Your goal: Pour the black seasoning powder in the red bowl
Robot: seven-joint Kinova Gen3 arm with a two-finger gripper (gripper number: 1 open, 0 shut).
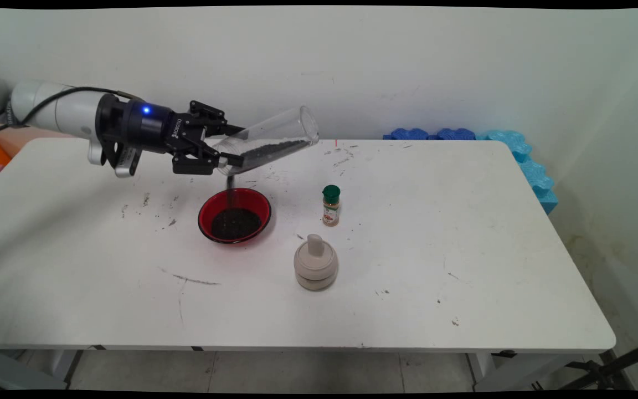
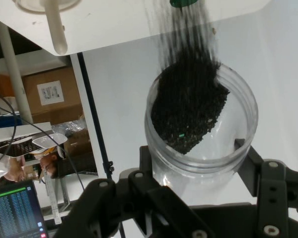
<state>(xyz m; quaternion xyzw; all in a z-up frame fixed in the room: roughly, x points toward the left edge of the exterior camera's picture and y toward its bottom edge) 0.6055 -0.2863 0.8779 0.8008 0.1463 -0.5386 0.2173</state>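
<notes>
The black two-finger gripper (image 1: 220,148) holds a clear plastic jar (image 1: 269,141) of small black grains (image 2: 188,106), tipped on its side above the white table (image 1: 463,249). Below it sits a round red bowl (image 1: 235,215) with black grains inside. A small green-capped spice bottle (image 1: 330,205) and a beige lidded pot (image 1: 315,263) stand near.

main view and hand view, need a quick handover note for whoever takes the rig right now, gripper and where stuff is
Gripper: shut on the clear jar, held tilted above the table, base pointing up and to the right, mouth low on the left.
Jar: partly filled with dark grains lying along its lower side.
Red bowl: on the table just below the jar's mouth, already holding a heap of dark grains.
Green-capped spice bottle: upright, right of the bowl.
Beige lidded pot: nearer the front edge, below the bottle.
Done or left: grains sit in both bowl and jar; no more can be told.
</notes>
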